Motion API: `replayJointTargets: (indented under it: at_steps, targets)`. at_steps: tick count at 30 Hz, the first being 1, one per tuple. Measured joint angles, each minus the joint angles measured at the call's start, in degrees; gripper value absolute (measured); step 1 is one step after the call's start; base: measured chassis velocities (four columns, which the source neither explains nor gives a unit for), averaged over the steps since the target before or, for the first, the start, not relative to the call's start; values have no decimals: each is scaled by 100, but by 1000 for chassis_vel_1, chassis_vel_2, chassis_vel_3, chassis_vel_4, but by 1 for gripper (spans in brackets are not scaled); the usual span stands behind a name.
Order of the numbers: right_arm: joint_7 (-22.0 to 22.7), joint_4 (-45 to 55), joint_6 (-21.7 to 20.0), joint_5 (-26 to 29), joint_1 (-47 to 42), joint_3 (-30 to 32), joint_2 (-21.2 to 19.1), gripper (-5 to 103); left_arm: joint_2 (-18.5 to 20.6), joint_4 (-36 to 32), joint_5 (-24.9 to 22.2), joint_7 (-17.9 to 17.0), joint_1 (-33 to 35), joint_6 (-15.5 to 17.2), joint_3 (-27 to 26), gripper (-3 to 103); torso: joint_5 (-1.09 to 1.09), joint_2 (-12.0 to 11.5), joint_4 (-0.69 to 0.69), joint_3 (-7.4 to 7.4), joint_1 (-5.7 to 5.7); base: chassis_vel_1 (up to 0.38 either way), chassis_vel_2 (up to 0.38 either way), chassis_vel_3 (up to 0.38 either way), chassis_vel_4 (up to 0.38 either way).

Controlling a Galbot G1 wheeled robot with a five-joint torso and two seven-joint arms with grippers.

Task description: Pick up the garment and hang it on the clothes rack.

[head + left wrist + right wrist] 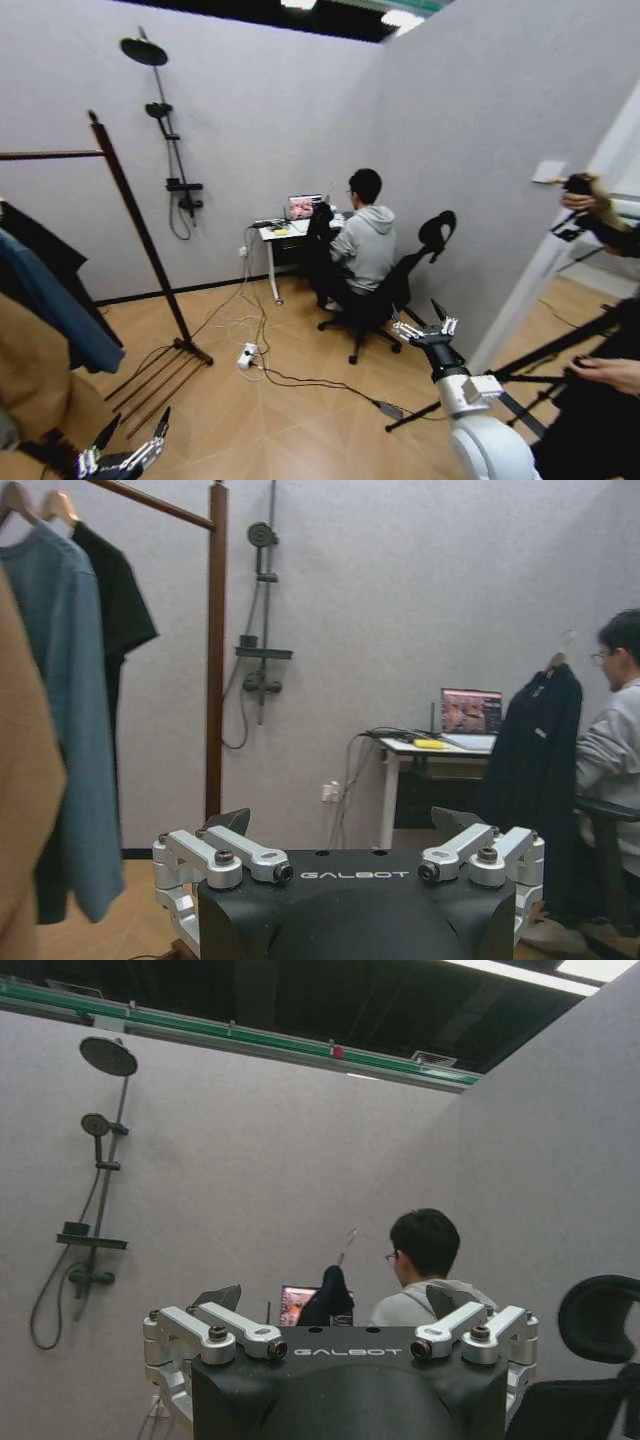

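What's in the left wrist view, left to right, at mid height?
Tan coat → teal-blue jacket → reddish-brown wooden rack post → wall shower fixture → white desk with laptop → black jacket on wooden hanger → seated person.

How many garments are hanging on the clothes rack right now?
3 visible, side by side on the clothes rack rail: a tan coat, a teal-blue jacket and a black top nearest the post. More may hang beyond the frame edge.

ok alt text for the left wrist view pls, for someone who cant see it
The open left gripper faces a black jacket on a hanger beside a desk with a laptop, where a seated person works. To one side, the wooden clothes rack holds a blue jacket, a tan coat and a dark garment.
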Motion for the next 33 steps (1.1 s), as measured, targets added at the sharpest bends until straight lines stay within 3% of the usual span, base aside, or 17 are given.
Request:
replayJointTargets:
  at_steps: [15, 33]
  targets:
    - [-6, 1, -14, 28, -16, 34, -155, 100, 0, 0, 0, -1, 0, 0, 0, 100, 2, 3, 0, -1, -5, 87, 60, 65, 74]
    - [-21, -69, -9, 33, 10, 20, -185, 100, 0, 0, 0, 0, 0, 0, 0, 100, 1, 3, -2, -2, -5, 41, -32, -31, 34]
